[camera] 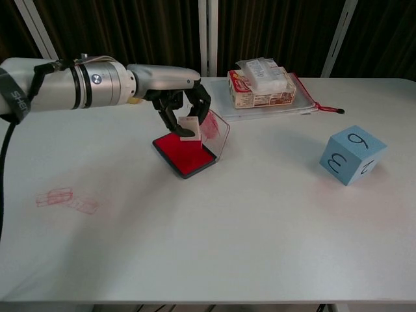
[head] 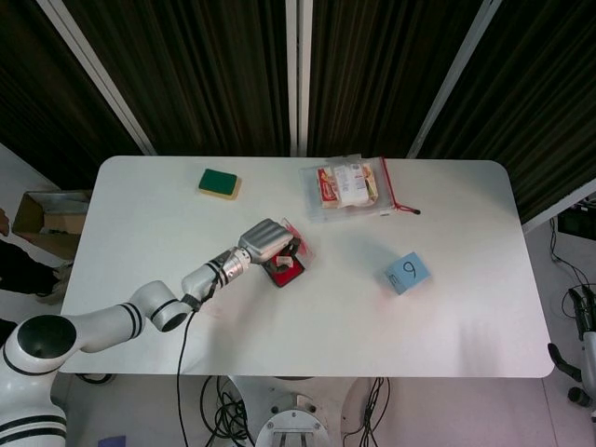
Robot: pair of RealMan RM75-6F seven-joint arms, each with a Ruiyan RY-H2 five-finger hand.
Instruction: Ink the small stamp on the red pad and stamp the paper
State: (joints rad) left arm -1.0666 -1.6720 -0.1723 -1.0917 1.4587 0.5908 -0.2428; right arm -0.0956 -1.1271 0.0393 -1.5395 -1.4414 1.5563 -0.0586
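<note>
The dark fingers (camera: 170, 116) of the left hand (camera: 175, 97) are curled close together and pinch the small stamp (camera: 189, 127), a white block, from both sides. The stamp is directly over the red pad (camera: 185, 153), near its middle; I cannot tell whether its underside touches the ink. The clear lid (camera: 214, 130) of the pad stands open just behind the hand, with red smears on it. The pad sits near the middle of the white surface (camera: 247, 221). Faint red stamp marks (camera: 66, 199) lie on the surface, well to the left of the pad. Further out are a green and yellow sponge (head: 219, 182), a clear pouch of packets (camera: 262, 84) and a blue cube (camera: 351, 155) with numbers. The right hand (head: 582, 312) shows only at the edge of the head view, well apart from the surface, and its fingers are spread open.
</note>
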